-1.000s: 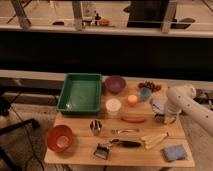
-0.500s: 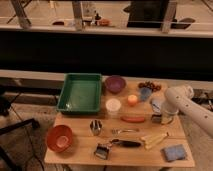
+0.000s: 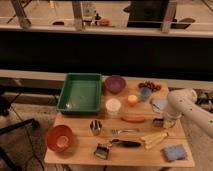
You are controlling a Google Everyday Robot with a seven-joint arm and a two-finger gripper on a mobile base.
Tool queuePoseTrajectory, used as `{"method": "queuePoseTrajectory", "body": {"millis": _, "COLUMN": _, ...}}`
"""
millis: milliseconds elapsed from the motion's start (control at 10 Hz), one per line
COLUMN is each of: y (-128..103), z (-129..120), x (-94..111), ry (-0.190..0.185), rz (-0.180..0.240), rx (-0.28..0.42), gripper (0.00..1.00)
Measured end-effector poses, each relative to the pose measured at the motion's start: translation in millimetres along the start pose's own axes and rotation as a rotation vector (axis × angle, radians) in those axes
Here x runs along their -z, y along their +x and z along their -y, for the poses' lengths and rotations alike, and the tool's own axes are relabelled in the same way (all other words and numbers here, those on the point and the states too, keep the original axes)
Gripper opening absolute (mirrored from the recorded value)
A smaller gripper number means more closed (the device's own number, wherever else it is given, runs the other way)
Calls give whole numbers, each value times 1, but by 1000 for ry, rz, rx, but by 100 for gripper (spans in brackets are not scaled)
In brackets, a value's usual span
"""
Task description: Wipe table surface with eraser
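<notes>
The light tan table surface point(image 3: 80, 150) fills the lower middle of the camera view. The eraser point(image 3: 158, 122), a small dark block, moves with my gripper over the right side of the table, just right of an orange carrot-like stick point(image 3: 133, 119). My white arm point(image 3: 184, 104) reaches in from the right and bends down to it. My gripper point(image 3: 163, 121) is closed on the eraser, low over the table, and partly hides it.
On the table are a green tray point(image 3: 80, 93), purple bowl point(image 3: 115, 84), white cup point(image 3: 113, 106), small orange cup point(image 3: 132, 100), blue cup point(image 3: 145, 93), grapes point(image 3: 150, 86), metal cup point(image 3: 95, 127), fork point(image 3: 125, 131), black-handled brush point(image 3: 119, 145), yellowish sticks point(image 3: 155, 139), blue pad point(image 3: 174, 152) and orange bowl point(image 3: 60, 138).
My arm has shifted only slightly, with the eraser moving along in the gripper at the table's right side. The other objects on the table have not moved.
</notes>
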Motion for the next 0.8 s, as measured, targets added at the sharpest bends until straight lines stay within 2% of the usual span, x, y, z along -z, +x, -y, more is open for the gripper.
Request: {"method": "queuePoseTrajectory", "body": {"millis": 800, "y": 25, "z": 5, "x": -3, "ry": -7, "rz": -39, "rx": -39, "gripper": 2}}
